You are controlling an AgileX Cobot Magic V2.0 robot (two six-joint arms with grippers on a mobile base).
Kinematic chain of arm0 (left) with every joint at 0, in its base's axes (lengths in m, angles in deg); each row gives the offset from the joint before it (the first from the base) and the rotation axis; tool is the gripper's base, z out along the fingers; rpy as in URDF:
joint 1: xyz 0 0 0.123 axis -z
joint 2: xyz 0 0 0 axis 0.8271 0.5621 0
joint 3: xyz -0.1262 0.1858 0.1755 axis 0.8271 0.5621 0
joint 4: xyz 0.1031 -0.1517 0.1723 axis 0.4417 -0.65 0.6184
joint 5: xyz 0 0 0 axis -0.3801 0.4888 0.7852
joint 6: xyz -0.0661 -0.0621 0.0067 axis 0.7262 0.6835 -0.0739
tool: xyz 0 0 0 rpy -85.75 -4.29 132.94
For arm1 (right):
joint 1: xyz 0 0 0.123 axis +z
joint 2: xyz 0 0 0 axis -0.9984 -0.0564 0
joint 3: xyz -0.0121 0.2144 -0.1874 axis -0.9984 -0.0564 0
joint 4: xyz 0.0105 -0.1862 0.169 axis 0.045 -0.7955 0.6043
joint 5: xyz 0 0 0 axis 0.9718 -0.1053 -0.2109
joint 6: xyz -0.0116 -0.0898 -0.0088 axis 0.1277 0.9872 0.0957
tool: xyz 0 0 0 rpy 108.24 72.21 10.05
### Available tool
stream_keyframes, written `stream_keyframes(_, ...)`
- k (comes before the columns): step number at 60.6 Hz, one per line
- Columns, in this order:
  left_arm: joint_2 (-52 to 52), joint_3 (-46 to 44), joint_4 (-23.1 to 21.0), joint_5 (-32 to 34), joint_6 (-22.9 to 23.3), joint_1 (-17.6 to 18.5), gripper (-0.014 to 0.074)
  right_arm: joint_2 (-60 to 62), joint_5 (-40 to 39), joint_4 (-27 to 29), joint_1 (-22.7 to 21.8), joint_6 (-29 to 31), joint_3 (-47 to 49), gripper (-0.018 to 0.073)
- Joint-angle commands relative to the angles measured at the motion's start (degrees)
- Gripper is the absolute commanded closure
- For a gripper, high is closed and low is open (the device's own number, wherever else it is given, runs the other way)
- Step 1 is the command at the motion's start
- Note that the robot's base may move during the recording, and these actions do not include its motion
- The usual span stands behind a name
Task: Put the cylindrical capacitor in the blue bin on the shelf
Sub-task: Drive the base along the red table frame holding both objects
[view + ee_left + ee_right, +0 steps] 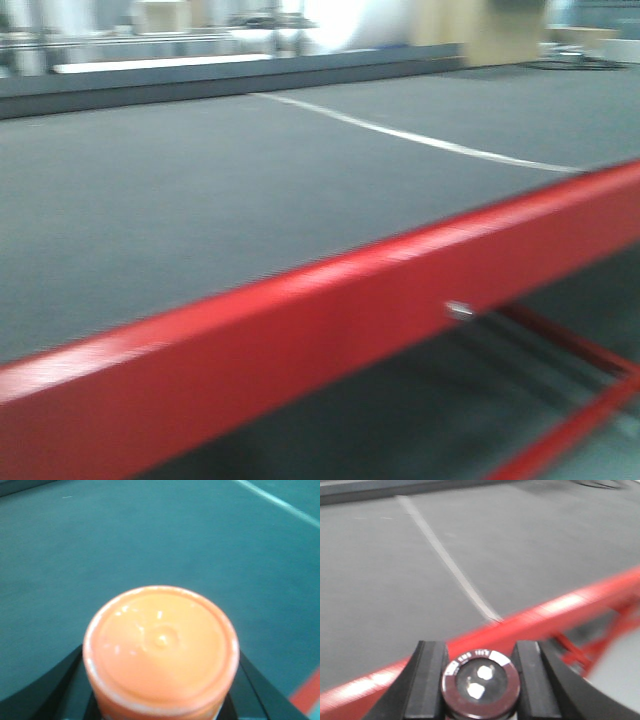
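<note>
In the right wrist view the cylindrical capacitor (pixel 480 682) faces the camera end-on: a dark round top with a lighter printed ring and two bright terminals. My right gripper (pixel 480 672) is shut on it, with a black finger (pixel 431 675) pressing each side. It hangs over the workbench's red edge. In the left wrist view my left gripper (pixel 160 685) is shut on a round container with an orange lid (pixel 161 645). This lid hides most of the black fingers (pixel 52 692). The shelf and the blue bin are out of view. Neither gripper shows in the front view.
A workbench with a red frame (pixel 330 330) and a grey mat (pixel 200 190) fills the front view, and a white line (pixel 420 138) crosses the mat. Red crossbars (pixel 580 400) run under the bench at the right. The background is blurred.
</note>
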Motion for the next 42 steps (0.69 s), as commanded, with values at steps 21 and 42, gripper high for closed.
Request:
stream_keyframes(21, -0.53, -0.51, -0.3, 1.68, 0.03, 0.36, 0.0708, 0.28, -1.33, -0.1, 0.19, 0.33, 0.54, 0.0557)
stream_keyframes(42, -0.53, -0.51, -0.3, 1.68, 0.03, 0.36, 0.0708, 0.28, -1.33, -0.1, 0.19, 0.33, 0.54, 0.0557)
